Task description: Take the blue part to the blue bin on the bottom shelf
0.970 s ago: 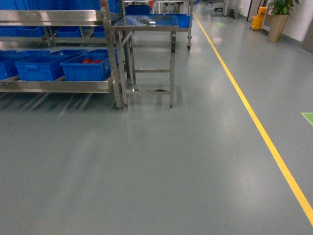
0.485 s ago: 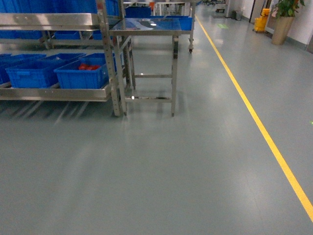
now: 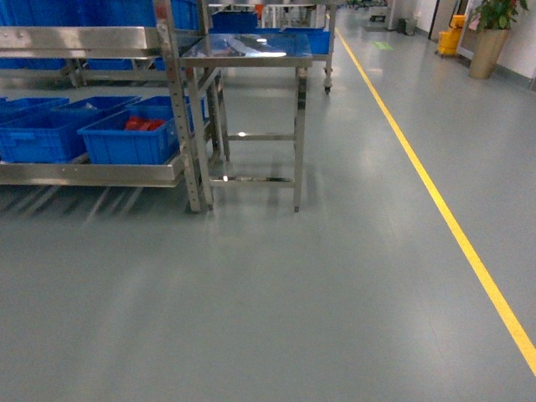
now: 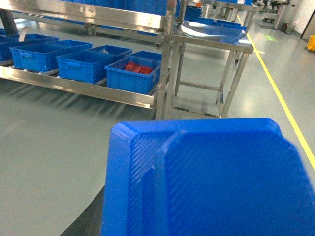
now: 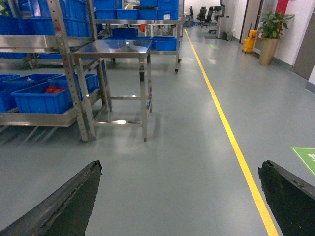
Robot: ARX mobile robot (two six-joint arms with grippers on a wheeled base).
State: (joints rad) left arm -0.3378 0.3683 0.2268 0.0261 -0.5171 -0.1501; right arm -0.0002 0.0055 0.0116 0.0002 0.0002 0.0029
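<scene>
- My left pincer can barely be seen in my left wrist view. A big blue part (image 4: 202,182) fills the bottom of that view, right up close to the camera. I think my left pincer is holding it, but its fingers are mostly hidden, so I cannot tell how they stand.
- My right pincer (image 5: 179,196) is open wide. One dark finger (image 5: 59,206) shows at the left edge and the other at the right edge, with only bare floor (image 5: 187,162) between them. It holds nothing.
- The bottom shelf (image 3: 92,173) lies ahead of my pincers and off to the left, low down by the floor. Blue bins sit on it in a row. The nearest blue bin (image 3: 134,138) has red things in it.
- A steel desk (image 3: 247,50) stands just to the right of the rack.
- My left arm is the nearer one to the shelf. The shelf is well apart from me, so I think I must roll closer first, then reach forward and left.
</scene>
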